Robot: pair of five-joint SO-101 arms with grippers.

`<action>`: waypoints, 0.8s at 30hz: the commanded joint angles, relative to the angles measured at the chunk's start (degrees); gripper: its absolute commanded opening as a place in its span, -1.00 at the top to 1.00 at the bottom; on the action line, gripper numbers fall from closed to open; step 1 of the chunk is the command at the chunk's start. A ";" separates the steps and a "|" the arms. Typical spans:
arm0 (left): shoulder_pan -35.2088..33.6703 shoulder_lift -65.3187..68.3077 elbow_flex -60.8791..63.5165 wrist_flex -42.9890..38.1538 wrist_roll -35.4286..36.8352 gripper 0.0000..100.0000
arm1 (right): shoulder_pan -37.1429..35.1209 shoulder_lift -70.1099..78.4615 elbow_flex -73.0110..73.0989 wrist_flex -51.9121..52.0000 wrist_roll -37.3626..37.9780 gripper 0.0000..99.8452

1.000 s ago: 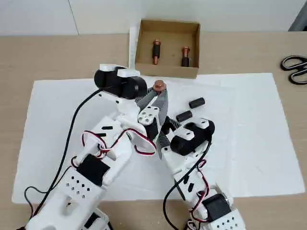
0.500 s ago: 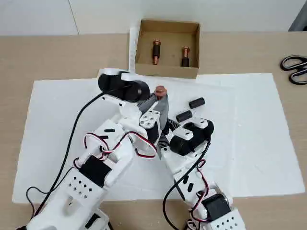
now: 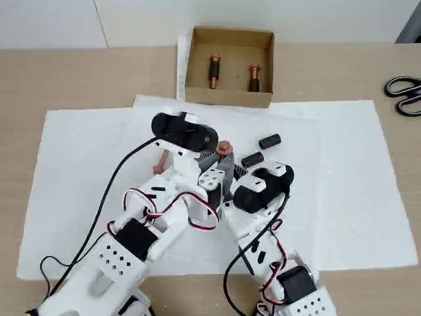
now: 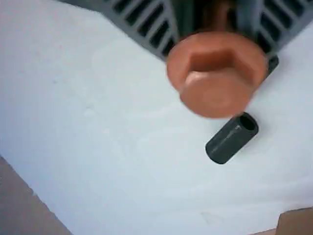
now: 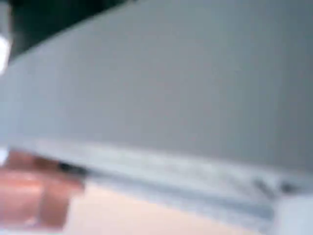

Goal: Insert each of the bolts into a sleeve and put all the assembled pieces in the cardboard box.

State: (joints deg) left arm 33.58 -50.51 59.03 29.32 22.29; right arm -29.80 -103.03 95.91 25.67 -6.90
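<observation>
My left gripper [image 3: 223,155] is shut on a copper bolt [image 3: 223,147], head up, just above the white paper. In the left wrist view the bolt's hex head [image 4: 215,73] sticks out between the grey fingers [image 4: 142,19], with a black sleeve [image 4: 231,138] lying beyond it. Two black sleeves [image 3: 270,141] [image 3: 252,159] lie right of the bolt. Another copper bolt [image 3: 160,162] lies on the paper left of the arm. The right arm [image 3: 262,185] sits close to the right of the left gripper, its tip hidden under it. The right wrist view holds a blurred copper shape [image 5: 34,196].
The cardboard box [image 3: 192,62] stands at the back with two assembled pieces [image 3: 214,70] [image 3: 254,77] in it. Scissors [image 3: 404,92] lie at the far right edge. White paper [image 3: 342,184] covers the table's middle, with free room at right.
My left gripper has carried the bolt a little farther from the box toward the sleeves and the right arm. The bolt lying on the paper has come into sight. The right arm has not moved.
</observation>
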 commanded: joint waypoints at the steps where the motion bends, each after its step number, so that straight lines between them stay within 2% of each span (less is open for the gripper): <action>1: 0.00 -1.41 -0.13 0.35 0.18 0.99 | -0.22 -0.84 0.53 -0.04 -0.44 0.99; 5: -0.18 -1.49 -0.48 0.35 0.00 0.93 | -0.22 -0.84 0.53 -0.04 -0.44 0.99; 10: -0.26 -1.49 -0.66 0.26 0.26 0.49 | -0.22 -0.84 0.53 -0.04 -0.44 0.99; 12: -0.26 -1.49 -1.27 0.26 0.26 0.38 | -0.22 -0.84 0.53 -0.04 -0.44 0.99; 24: -5.36 -1.49 -8.57 0.26 0.09 0.37 | -0.22 -0.84 0.53 0.04 -0.44 0.99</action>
State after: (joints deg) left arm 28.75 -50.51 53.93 29.49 22.29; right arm -29.80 -103.12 95.91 25.85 -6.81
